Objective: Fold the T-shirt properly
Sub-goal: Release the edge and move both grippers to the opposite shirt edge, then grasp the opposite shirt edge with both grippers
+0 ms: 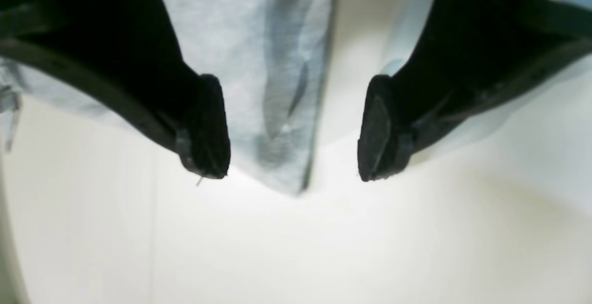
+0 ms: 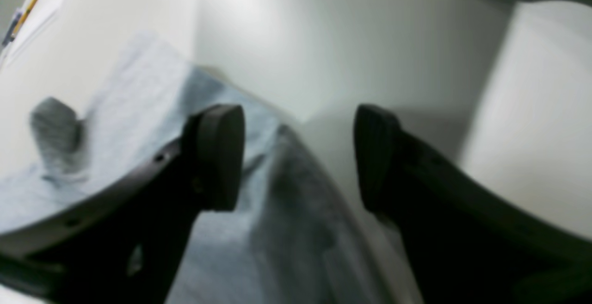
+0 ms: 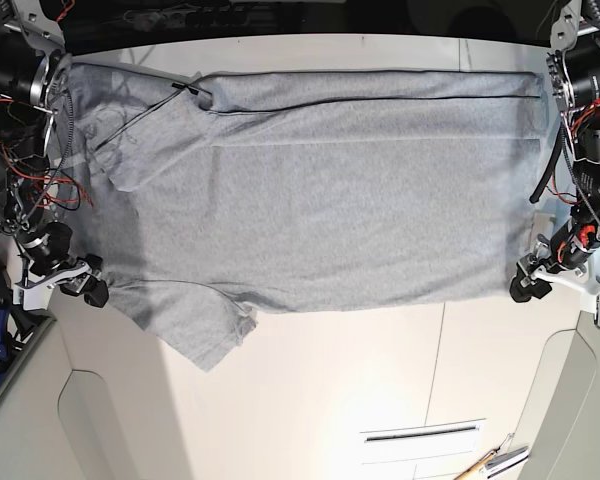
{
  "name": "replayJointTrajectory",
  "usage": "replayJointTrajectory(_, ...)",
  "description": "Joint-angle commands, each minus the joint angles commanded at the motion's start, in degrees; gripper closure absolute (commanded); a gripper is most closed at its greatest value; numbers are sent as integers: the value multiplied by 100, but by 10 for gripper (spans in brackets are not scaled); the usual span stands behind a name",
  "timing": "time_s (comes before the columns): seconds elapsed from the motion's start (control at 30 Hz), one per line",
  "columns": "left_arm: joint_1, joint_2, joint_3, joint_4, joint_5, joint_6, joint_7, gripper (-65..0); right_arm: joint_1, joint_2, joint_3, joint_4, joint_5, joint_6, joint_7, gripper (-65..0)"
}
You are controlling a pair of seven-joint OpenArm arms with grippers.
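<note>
The T-shirt lies spread flat across the far half of the white table, long axis running side to side. One short sleeve points toward the near edge on the base view's left; another layer of fabric is folded over near the far left corner, with a dark hem line running along the far side of the cloth. No lettering shows on the upper face.

The right gripper sits at the left edge of the base view, just beside the sleeve end of the garment. In its wrist view the jaws stand wide apart and hold nothing, with grey cloth beneath and beside one finger.

The left gripper sits at the right edge of the base view, by the near corner of the shirt's opposite end. In its wrist view the jaws are likewise spread wide, and a corner of the cloth lies in the gap between the pads; whether either pad touches it cannot be told. A pencil lies near the table's near edge.
</note>
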Motion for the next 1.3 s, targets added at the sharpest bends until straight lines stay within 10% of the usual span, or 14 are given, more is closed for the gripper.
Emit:
replayJointTrajectory(0.53, -2, 42, 925, 0, 83, -14, 229, -461, 0, -229, -1357, 15, 15, 17, -286, -371)
replayJointTrajectory(0.67, -2, 42, 925, 0, 83, -14, 280, -222, 0, -227, -1360, 114, 13, 17, -297, -362)
replayJointTrajectory(0.8, -4, 42, 925, 0, 79, -14, 308, -1, 0, -229, -1360, 509, 13, 15, -883, -27)
replayJointTrajectory(1.3, 133, -638, 925, 1005, -1386, -14, 1725, 0, -256, 485, -1360, 2625, 839, 13, -2507, 0)
